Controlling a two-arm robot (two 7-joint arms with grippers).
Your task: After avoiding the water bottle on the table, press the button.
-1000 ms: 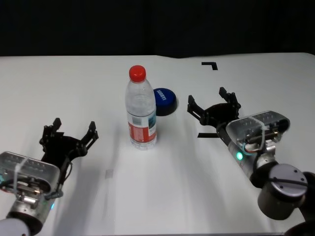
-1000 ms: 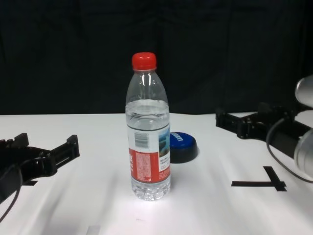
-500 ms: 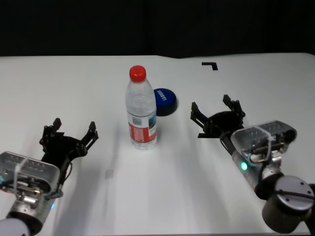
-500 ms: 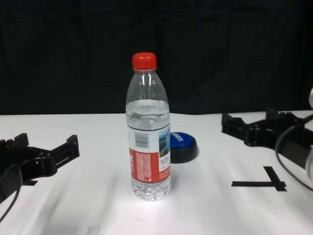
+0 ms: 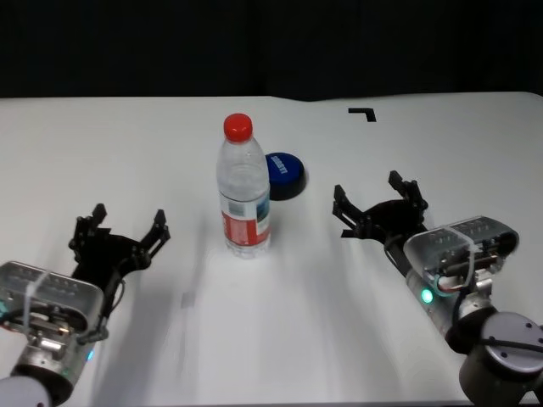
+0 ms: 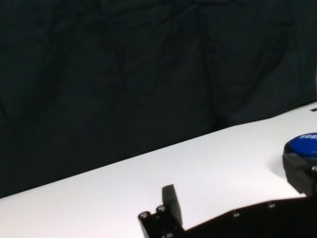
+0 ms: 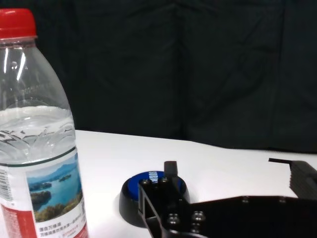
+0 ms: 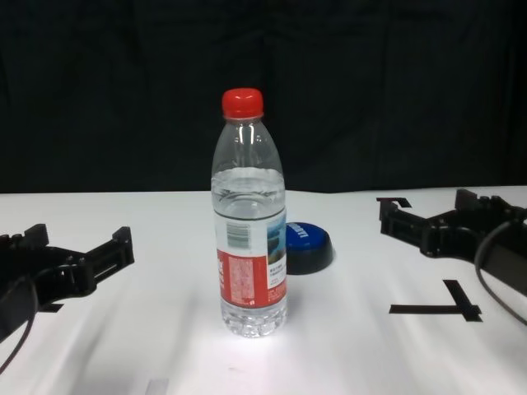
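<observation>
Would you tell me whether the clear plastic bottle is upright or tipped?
Upright: the clear plastic bottle stands on its base, red cap on top.

Looks like a robot test lab. A plain white table (image 5: 127,153) carries black tape marks (image 8: 435,309), and black curtain (image 8: 370,82) hangs close behind it.

The tall clear plastic water bottle with the red cap (image 5: 244,193) stands upright near the middle of the wide white tabletop (image 5: 127,161). The low round blue-topped button on its black base (image 5: 284,174) sits just behind the bottle and a little to its right, close beside it. The left pincer (image 5: 119,229) rests well apart to the bottle's left, nearer the front edge. The right pincer (image 5: 379,201) hovers to the right of bottle and button, clear of both.
</observation>
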